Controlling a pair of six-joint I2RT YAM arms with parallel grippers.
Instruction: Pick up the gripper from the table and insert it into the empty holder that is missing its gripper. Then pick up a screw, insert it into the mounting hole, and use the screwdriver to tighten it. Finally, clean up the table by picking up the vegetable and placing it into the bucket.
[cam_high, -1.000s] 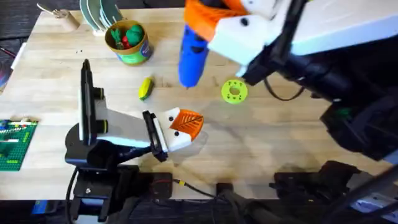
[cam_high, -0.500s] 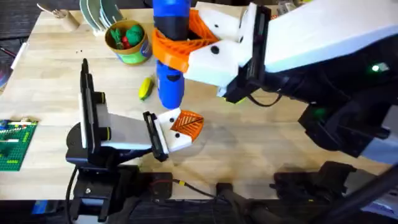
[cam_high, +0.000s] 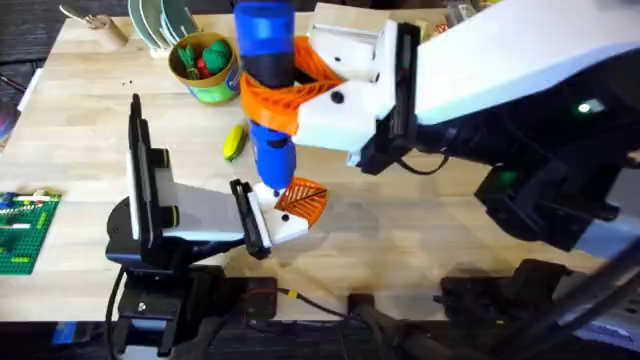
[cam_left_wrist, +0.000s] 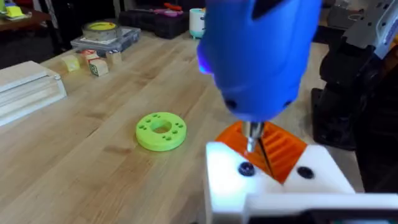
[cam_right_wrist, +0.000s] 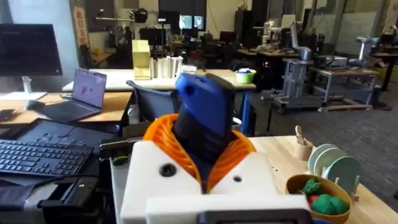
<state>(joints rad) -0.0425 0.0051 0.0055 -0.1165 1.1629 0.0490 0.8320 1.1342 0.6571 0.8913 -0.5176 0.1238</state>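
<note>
My right gripper (cam_high: 285, 90) is shut on the blue screwdriver (cam_high: 266, 60), which it holds upright, tip down. The metal tip (cam_left_wrist: 252, 135) hovers just above a dark screw (cam_left_wrist: 246, 168) in the white holder (cam_left_wrist: 273, 186) at my left arm's tip. An orange ribbed gripper piece (cam_high: 303, 200) sits in that holder (cam_high: 285, 228). The screwdriver handle (cam_right_wrist: 205, 118) shows clamped between orange pads in the right wrist view. The yellow-green vegetable (cam_high: 234, 141) lies on the table (cam_high: 90, 110), left of the screwdriver. Farther back stands the green bucket (cam_high: 207, 84), holding green and red toys.
A flat green disc (cam_left_wrist: 160, 130) lies on the wood beyond the holder. A green brick plate (cam_high: 20, 232) sits at the left edge and a dish rack (cam_high: 160, 22) at the back left. My right arm spans the table's middle and right.
My right arm swung the screwdriver leftward and lowered it, from over the table's middle to tip-down over the left arm's holder. The left arm stayed still.
</note>
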